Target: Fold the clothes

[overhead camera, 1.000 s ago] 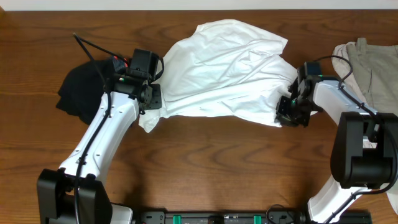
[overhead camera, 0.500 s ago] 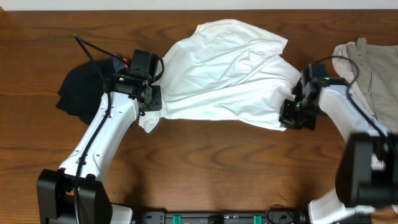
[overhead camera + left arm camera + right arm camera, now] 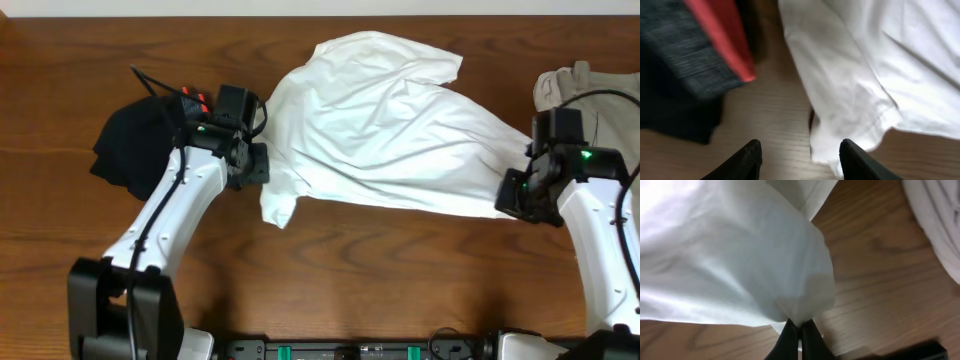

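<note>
Over the last second the right gripper (image 3: 799,330), clamped shut on a pinch of the white T-shirt (image 3: 380,130), has drawn that edge out to the right, towards the beige garment (image 3: 590,95); the shirt now lies stretched across the middle of the tabletop (image 3: 350,270) instead of bunched. The left gripper (image 3: 800,155) stands open with bare wood between its fingers, and the shirt's loose left corner has slid just ahead of it, beside the black garment (image 3: 130,150). This looks like spreading, with folding not yet begun. I cannot tell which edge is pinched; no neck label shows; the left wrist view is blurred.
</note>
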Robot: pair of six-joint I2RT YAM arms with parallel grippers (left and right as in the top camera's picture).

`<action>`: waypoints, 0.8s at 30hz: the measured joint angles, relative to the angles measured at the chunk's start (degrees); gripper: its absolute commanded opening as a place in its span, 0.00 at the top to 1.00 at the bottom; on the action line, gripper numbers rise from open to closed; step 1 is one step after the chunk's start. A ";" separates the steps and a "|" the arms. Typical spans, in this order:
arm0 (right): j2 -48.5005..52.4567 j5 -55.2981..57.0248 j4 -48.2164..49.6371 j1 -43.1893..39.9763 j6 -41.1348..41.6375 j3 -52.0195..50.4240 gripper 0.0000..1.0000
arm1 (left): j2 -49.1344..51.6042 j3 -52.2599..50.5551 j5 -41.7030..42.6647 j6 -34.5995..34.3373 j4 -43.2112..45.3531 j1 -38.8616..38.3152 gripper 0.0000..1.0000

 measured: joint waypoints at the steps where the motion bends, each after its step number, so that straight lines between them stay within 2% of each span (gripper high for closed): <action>1: 0.00 0.17 0.02 -0.37 0.02 0.00 0.99 | 0.87 -0.09 0.79 -0.02 0.52 -0.28 0.47; 11: 0.00 -0.52 1.73 -0.68 -0.07 0.00 0.99 | 10.64 -0.44 3.98 -0.04 8.76 -7.80 0.46; 19: 0.00 -1.18 3.19 -0.68 -0.22 0.00 0.99 | 13.68 -0.48 1.42 0.17 15.23 -11.96 0.46; 24: 0.00 -1.36 3.61 -0.68 -0.22 0.00 0.99 | 16.13 -0.48 -1.11 0.24 16.26 -13.51 0.47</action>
